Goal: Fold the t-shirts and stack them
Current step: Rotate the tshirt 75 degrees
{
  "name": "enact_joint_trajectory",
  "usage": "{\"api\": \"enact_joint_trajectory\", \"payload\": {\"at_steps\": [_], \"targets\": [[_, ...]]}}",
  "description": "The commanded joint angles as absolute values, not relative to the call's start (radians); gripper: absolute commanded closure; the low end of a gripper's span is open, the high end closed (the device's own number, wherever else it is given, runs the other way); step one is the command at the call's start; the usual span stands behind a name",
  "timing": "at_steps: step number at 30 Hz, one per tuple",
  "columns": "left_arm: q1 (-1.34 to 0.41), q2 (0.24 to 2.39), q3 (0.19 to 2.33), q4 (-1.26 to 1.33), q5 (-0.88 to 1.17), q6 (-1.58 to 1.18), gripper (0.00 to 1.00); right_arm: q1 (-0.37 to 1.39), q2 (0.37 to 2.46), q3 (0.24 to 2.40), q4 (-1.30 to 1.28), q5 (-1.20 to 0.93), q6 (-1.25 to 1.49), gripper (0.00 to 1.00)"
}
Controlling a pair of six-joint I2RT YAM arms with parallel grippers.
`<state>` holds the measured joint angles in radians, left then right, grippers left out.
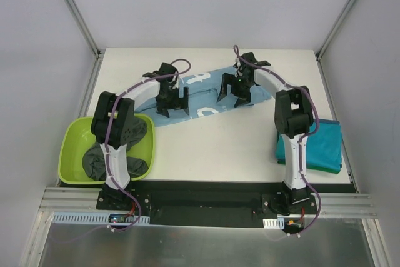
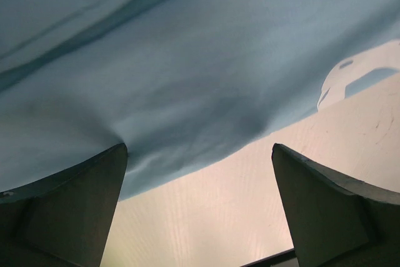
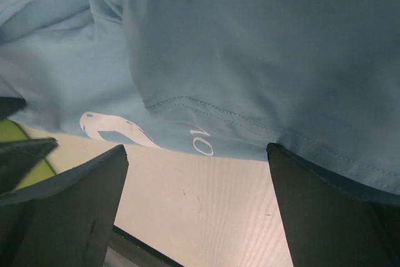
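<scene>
We see a light blue cloth t-shirt with white printed marks (image 1: 203, 92) spread as a long band across the far half of the white table (image 1: 212, 148), running from left-near to right-far. The left gripper (image 1: 172, 105) hangs over the shirt's left end with its two dark fingers spread wide. In its wrist view the left fingertip (image 2: 115, 154) meets the near edge of the cloth where the fabric puckers, while the other finger stands over bare table; nothing is clamped between them. The right gripper (image 1: 232, 97) hovers over the shirt's right part, its jaws equally wide. Its wrist view shows one fingertip (image 3: 278, 154) at the stitched hem and bare table in the gap, so it has hold of nothing either. A folded teal t-shirt (image 1: 319, 148) lies at the right edge of the table, near the right arm's base. Crumpled dark grey shirts (image 1: 103, 157) sit in a lime-green plastic tub (image 1: 72, 148) at the near left corner.
</scene>
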<state>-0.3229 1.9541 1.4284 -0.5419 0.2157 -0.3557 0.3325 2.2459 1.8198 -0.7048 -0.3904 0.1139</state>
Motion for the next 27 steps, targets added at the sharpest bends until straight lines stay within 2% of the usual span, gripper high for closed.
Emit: {"api": "enact_joint_trajectory", "payload": {"at_steps": [1,4,7,9,13,16,18,23,27], "targets": [[-0.419,1.997,1.427,-0.554,0.294,-0.394,0.01,0.259,2.313,1.899,-0.739,-0.399,0.121,0.04],[-0.494,2.011,1.434,-0.554,0.328,-0.481,0.01,0.207,2.419,2.070,-0.820,-0.425,0.098,0.04],[-0.583,1.985,1.430,-0.548,0.376,-0.616,0.01,0.180,2.575,2.384,-0.948,-0.387,0.057,0.04],[-0.659,1.970,1.442,-0.513,0.426,-0.688,0.01,0.157,2.647,2.503,-0.941,-0.379,0.049,0.04],[-0.794,2.008,1.578,-0.382,0.552,-0.756,0.01,0.123,2.619,2.409,-0.619,-0.409,0.094,0.04],[-0.842,2.069,1.704,-0.376,0.575,-0.781,0.01,0.123,2.614,2.471,-0.569,-0.390,0.081,0.04],[-0.844,2.059,1.713,-0.376,0.589,-0.788,0.01,0.123,2.585,2.499,-0.569,-0.408,0.065,0.04],[-0.841,1.838,1.565,-0.376,0.416,-0.701,0.01,0.133,2.357,2.303,-0.572,-0.400,0.008,0.04],[-0.778,1.611,1.358,-0.391,0.250,-0.635,0.01,0.187,2.169,2.100,-0.584,-0.295,-0.046,0.04]]}}
